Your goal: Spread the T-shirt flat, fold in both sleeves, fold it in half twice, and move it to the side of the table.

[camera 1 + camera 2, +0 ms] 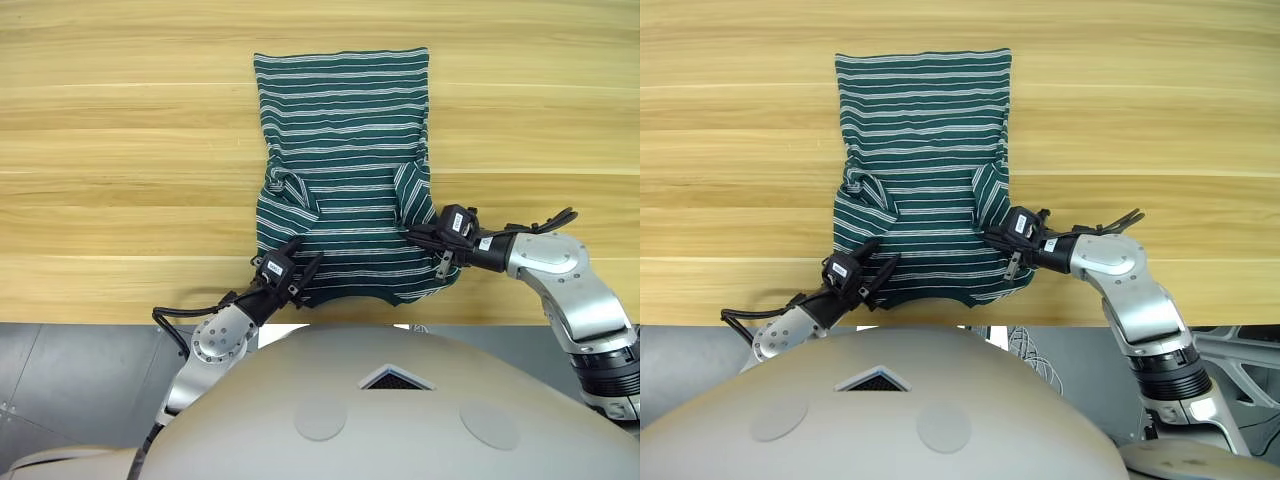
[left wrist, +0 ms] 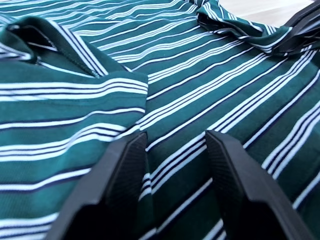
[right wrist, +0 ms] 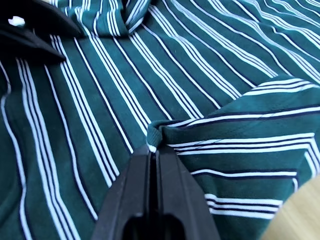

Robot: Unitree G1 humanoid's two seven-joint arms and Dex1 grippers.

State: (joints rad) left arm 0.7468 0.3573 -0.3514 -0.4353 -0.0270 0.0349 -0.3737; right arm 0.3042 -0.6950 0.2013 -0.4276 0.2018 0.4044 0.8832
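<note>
Where T-shirt (image 1: 340, 130) lies, wooden table (image 1: 120, 150), grey floor (image 1: 60, 370)

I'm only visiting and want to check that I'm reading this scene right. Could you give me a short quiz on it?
1. True or false: the T-shirt has both sleeves sticking straight out to its sides.
2. Which has its fingers apart? A) the left end effector B) the right end effector C) both
3. Fill in: the T-shirt lies on a wooden ____.

Key
1. False: both sleeves are folded in over the body.
2. A: the right end effector is shut on a fold of the T-shirt.
3. table
</note>
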